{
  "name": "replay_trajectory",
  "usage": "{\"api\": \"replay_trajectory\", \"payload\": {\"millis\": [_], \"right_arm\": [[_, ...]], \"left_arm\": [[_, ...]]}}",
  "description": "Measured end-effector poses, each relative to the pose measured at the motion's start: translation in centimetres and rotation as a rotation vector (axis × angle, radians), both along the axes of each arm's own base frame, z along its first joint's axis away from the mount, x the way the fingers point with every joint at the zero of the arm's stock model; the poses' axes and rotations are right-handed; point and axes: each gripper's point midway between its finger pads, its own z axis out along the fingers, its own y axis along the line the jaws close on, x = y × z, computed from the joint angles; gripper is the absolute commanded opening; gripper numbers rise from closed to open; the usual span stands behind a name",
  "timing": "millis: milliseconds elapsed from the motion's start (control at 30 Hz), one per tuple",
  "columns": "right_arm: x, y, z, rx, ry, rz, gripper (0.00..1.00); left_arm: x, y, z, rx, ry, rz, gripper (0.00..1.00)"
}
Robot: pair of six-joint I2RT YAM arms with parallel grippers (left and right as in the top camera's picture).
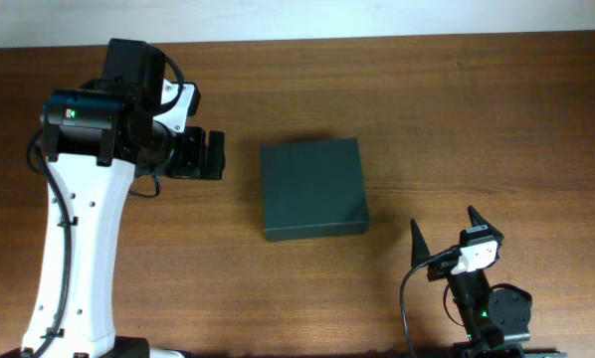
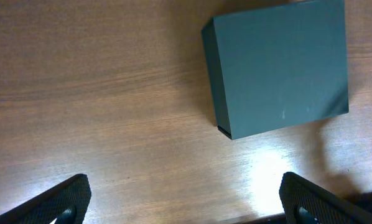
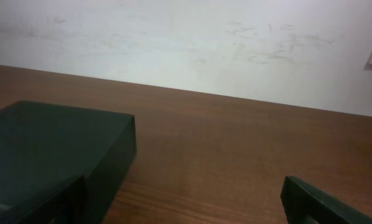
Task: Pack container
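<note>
The container (image 1: 311,187) is a dark green-black rectangular box lying flat and closed in the middle of the wooden table. It also shows in the left wrist view (image 2: 279,68) and at the left of the right wrist view (image 3: 49,149). My left gripper (image 1: 214,156) is open and empty, a short way left of the container, fingers apart in its wrist view (image 2: 186,202). My right gripper (image 1: 445,231) is open and empty, near the table's front edge, right of and nearer than the container; its fingertips show in its wrist view (image 3: 186,199).
The brown wooden table (image 1: 477,109) holds only the container. A white wall (image 3: 192,43) stands behind the table's far edge. The left arm's white body (image 1: 74,249) takes up the table's left side.
</note>
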Motion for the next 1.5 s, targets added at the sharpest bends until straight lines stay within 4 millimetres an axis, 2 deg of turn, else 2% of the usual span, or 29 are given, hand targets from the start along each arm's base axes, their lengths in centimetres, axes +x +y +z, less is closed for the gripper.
{"api": "replay_trajectory", "payload": {"millis": [67,133,233,300,400,467,533,633,767,800,967,1167,1500], "right_arm": [[0.0,0.0,0.0,0.0,0.0,0.0,0.99],[0.0,0.0,0.0,0.0,0.0,0.0,0.99],[0.0,0.0,0.0,-0.001,0.0,0.0,0.99],[0.0,0.0,0.0,0.0,0.0,0.0,0.99],[0.0,0.0,0.0,-0.001,0.0,0.0,0.99],[0.0,0.0,0.0,0.0,0.0,0.0,0.99],[0.0,0.0,0.0,0.0,0.0,0.0,0.99],[0.0,0.0,0.0,-0.001,0.0,0.0,0.99],[0.0,0.0,0.0,0.0,0.0,0.0,0.99],[0.0,0.0,0.0,0.0,0.0,0.0,0.99],[0.0,0.0,0.0,0.0,0.0,0.0,0.99],[0.0,0.0,0.0,-0.001,0.0,0.0,0.99],[0.0,0.0,0.0,0.0,0.0,0.0,0.99]], "left_arm": [[0.2,0.0,0.1,-0.002,-0.007,0.0,0.99],[1.1,-0.2,0.4,-0.008,-0.049,-0.001,0.99],[4.4,-1.1,1.9,-0.027,-0.2,-0.022,0.99],[6.9,-2.7,3.2,-0.039,-0.33,-0.079,0.99],[9.3,-5.7,4.4,-0.059,-0.489,-0.181,0.99],[9.9,-7.4,4.4,-0.072,-0.559,-0.229,0.99],[9.7,-9.1,3.3,-0.09,-0.606,-0.281,0.99],[9.0,-9.4,1.1,-0.098,-0.644,-0.301,0.99],[6.6,-8.7,-2.1,-0.102,-0.66,-0.306,0.99],[4.8,-8.1,-3.7,-0.101,-0.654,-0.307,0.99],[2.2,-6.5,-5.3,-0.111,-0.768,-0.285,0.99],[0.7,-3.3,-5.3,-0.111,-0.911,-0.212,0.99],[-2.2,1.7,-5.4,-0.068,-1.033,-0.089,0.99]]}}
